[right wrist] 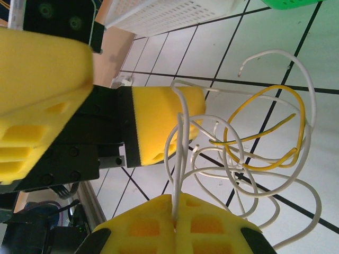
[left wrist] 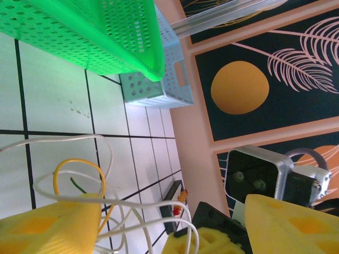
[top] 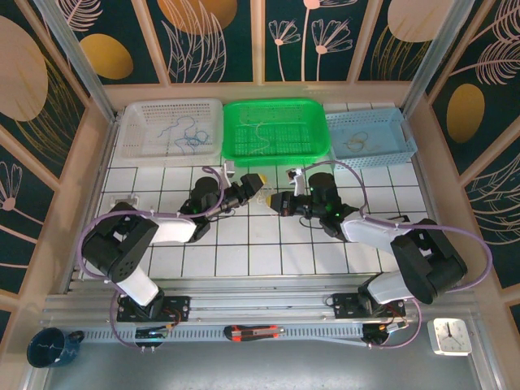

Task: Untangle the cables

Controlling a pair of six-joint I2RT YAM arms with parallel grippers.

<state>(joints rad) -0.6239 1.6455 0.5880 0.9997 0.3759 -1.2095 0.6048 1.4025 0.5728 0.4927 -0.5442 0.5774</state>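
A small clump of cables (top: pixel 265 195) hangs between the two grippers at mid table. In the right wrist view it is looping white cables (right wrist: pixel 254 174) and one yellow cable (right wrist: pixel 275 95) above the tiles. My right gripper (right wrist: pixel 175 225) (top: pixel 278 201) is shut on a doubled white strand that rises straight from its fingertips. My left gripper (top: pixel 254 184) (left wrist: pixel 169 211) faces it, open, with its yellow fingers (left wrist: pixel 53 225) wide apart. White strands (left wrist: pixel 53 138) and the yellow loop (left wrist: pixel 79 164) drape past its left finger. The right gripper's yellow fingers sit in the gap.
Along the back stand a white basket (top: pixel 171 104) with blue cables, a green tray (top: pixel 276 103) with a pale cable and a blue basket (top: pixel 370 115) with a strand. On the near ledge lie a cutter (top: pixel 252 331), a clock (top: pixel 449 335) and a mug (top: pixel 50 348).
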